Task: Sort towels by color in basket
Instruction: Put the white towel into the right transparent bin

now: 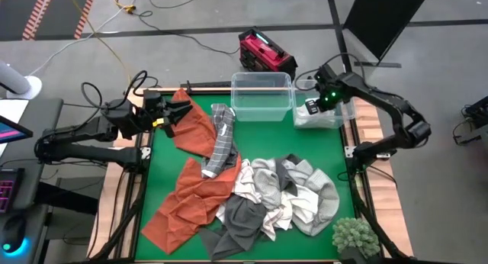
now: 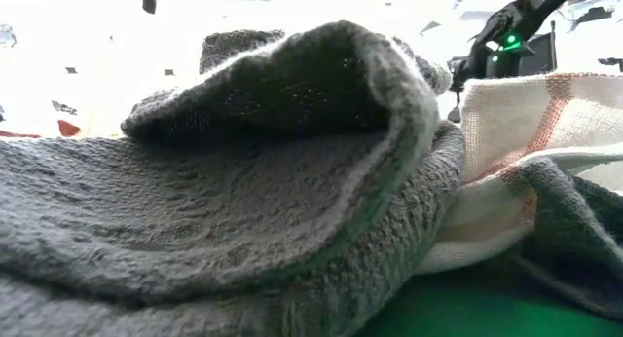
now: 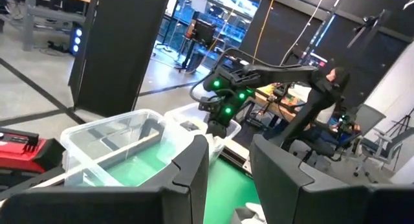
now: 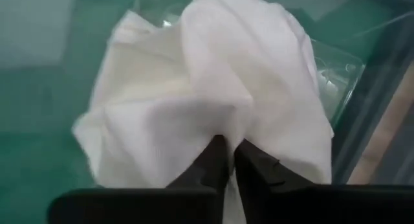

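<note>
On the near side of the green worktop (image 1: 164, 191), the unsorted towels (image 1: 263, 195) lie heaped short of the clear bins. Beyond them, the right pincer (image 4: 228, 160) pinches a white towel (image 4: 213, 88) over the right-hand bin (image 1: 324, 115); it should drop low before letting go, so no corner drapes the rim. The left pincer (image 3: 228, 179) waits, partly open, far off to that bin's left.

Both arms: dark, near-black links, rounded joint housings.

Left arm (image 1: 84, 138): black cable loops above its rear link; a small yellow marking sits by the left gripper (image 1: 181, 111). In its wrist view the fingers (image 3: 184, 179) are broad, flat, matte dark plates with angular edges.

Right arm (image 1: 396, 115): green indicator lights glow on the housing above the right gripper (image 1: 314, 105), also visible from across the table. Its fingers (image 4: 213, 162) are slim, black, tapering to narrow tips.
</note>
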